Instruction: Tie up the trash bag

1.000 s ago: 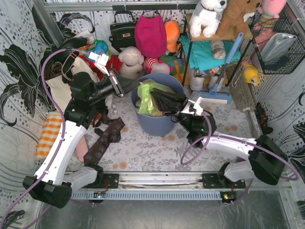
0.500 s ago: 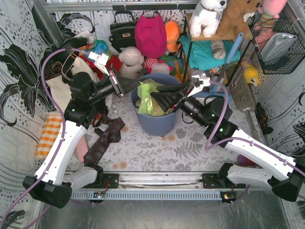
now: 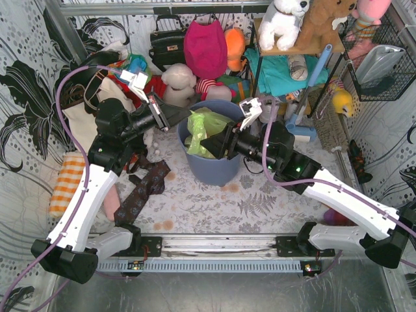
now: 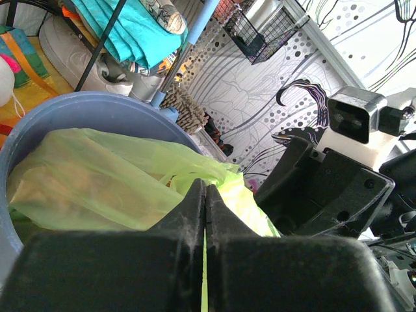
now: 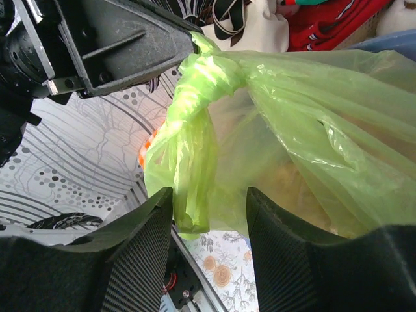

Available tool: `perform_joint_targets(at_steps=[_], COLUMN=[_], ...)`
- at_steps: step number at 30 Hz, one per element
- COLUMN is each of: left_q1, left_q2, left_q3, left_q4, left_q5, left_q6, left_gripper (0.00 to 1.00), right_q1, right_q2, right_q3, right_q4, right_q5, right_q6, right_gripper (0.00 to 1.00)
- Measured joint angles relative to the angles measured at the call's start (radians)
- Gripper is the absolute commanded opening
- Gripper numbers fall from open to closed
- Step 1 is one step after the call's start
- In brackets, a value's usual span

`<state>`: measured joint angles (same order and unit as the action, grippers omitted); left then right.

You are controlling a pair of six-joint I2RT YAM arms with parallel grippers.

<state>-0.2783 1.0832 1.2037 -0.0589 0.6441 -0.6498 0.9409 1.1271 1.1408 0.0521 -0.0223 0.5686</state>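
The left arm stood up from its base and bent rightward, the left gripper pinched tight on the twisted neck of the trash bag, which sat in the blue-grey bin. The right arm stretched leftward over the bin's near rim. The right gripper stood parted, with the bag's hanging tail between its fingers, unclamped.

"Where could a hand get past the bin?"

"In front of it: the tabletop lies bare there."

"And over its mouth?"

"Crowded. The left hand reaches in from the left, pinching the trash bag. The right hand, fingers spread around the bag's twisted tail, blocks the right."

"Behind?"

"Plush toys and a shelf rack stand close. Patterned cloth lies left."
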Motion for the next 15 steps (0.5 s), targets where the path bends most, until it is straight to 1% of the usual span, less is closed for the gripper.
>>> perform_joint_targets(at_steps=[3,5,6,10,13,15], left_q1=[0.0,0.0,0.0,0.0,0.0,0.0], left_q2=[0.0,0.0,0.0,0.0,0.0,0.0], left_q3=[0.0,0.0,0.0,0.0,0.0,0.0], left_q4=[0.0,0.0,0.0,0.0,-0.001,-0.001], left_q5=[0.0,0.0,0.0,0.001,0.0,0.0], left_q6=[0.0,0.0,0.0,0.0,0.0,0.001], left_gripper=[0.0,0.0,0.0,0.0,0.0,0.0], right_q1=[0.0,0.0,0.0,0.0,0.0,0.0], right_q2=[0.007,0.013,0.018,0.035,0.038,0.036], right_q3=[0.0,0.0,0.0,0.0,0.0,0.0], right_q4=[-0.003,-0.003,-0.002,0.0,0.0,0.0], right_q5=[-0.005,-0.014,-0.02,-0.038,-0.042,-0.042], right_q6=[0.009,0.015,0.018,0.026,0.03,0.03], right_gripper=[0.49,0.45,0.42,0.26,0.17,0.09])
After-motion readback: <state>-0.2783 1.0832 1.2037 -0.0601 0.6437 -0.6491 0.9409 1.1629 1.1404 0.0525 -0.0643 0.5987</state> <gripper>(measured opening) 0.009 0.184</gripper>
